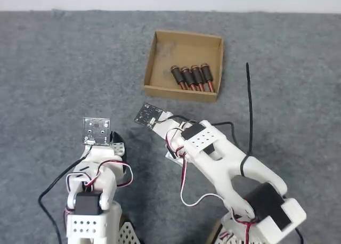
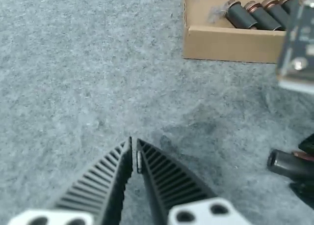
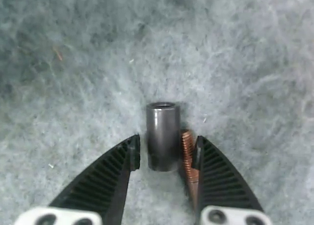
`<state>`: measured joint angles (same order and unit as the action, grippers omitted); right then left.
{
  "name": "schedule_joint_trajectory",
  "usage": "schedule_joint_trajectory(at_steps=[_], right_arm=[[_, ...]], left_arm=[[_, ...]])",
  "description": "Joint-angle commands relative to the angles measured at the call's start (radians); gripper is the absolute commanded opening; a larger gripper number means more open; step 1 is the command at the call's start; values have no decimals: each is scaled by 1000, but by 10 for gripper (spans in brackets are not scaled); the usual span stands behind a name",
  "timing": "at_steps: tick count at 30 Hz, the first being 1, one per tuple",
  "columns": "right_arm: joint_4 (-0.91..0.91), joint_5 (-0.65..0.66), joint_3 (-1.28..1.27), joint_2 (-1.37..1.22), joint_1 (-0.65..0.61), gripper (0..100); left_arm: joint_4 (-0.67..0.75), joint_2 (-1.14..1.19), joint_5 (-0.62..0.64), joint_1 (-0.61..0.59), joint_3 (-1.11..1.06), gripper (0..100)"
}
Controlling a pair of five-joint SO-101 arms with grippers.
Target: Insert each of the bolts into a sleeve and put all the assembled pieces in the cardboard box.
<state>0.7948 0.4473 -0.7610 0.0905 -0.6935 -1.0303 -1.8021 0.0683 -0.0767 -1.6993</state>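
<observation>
4 assembled dark-sleeve/copper-bolt pcs point(image 1: 192, 77) are seen in the brown cardboard box point(image 1: 181, 92). Left to do: dark metal sleeve point(image 3: 163, 136) & copper threaded bolt point(image 3: 189, 151), side by side on grey carpet point(image 1: 53, 68), not yet mated. Both are bracketed by right gripper point(image 3: 167, 139), jaws parted, not clamped. Left gripper point(image 2: 133, 144) is closed on nothing, over bare carpet.

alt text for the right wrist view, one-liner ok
The right gripper, seen from its wrist, has its fingers apart around a dark sleeve and a copper-coloured threaded bolt set side by side, the bolt not inserted. A grey carpet-like surface lies behind them.
</observation>
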Motion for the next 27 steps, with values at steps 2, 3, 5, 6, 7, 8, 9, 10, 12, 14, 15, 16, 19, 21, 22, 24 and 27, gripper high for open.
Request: schedule_joint_trajectory(at_steps=[2, 3, 5, 6, 7, 8, 9, 10, 12, 14, 15, 16, 19, 21, 22, 24, 27], right_arm=[[-7, 6, 46, -1, 25, 39], [-7, 6, 44, -1, 30, 29], [-2, 6, 44, -1, 47, 26], [1, 6, 44, -1, 54, 24], [2, 6, 44, 2, 61, 24], [2, 6, 44, 5, 67, 24], [2, 5, 44, 8, 73, 24], [2, -3, 46, 10, 79, 24], [2, -44, 48, 21, 93, 24], [2, -75, 48, 54, 105, 24], [2, -87, 48, 77, 114, 24], [2, -101, 48, 102, 125, 24], [4, -164, 41, 188, 168, 24], [7, -207, 38, 242, 202, 24], [19, -221, 37, 266, 220, 24], [41, -239, 34, 312, 249, 24], [108, -242, 34, 378, 294, 24]], left_arm=[[0, -14, -15, 2, 15, 12], [0, -14, -15, 2, 15, 12], [0, -14, -15, 2, 15, 12], [0, -14, -15, 2, 15, 12], [0, -14, -15, 2, 15, 12], [0, -14, -15, 2, 15, 12], [0, -14, -15, 2, 15, 12], [0, -14, -15, 2, 15, 12], [0, -14, -15, 2, 15, 12], [0, -14, -15, 2, 15, 12], [0, -14, -15, 2, 15, 12], [0, -14, -15, 2, 15, 12], [2, -14, -15, 2, 15, 12], [2, -14, -15, 2, 15, 12], [2, -14, -15, 2, 15, 12], [2, -14, -15, 2, 15, 12], [2, -14, -15, 2, 15, 12]])
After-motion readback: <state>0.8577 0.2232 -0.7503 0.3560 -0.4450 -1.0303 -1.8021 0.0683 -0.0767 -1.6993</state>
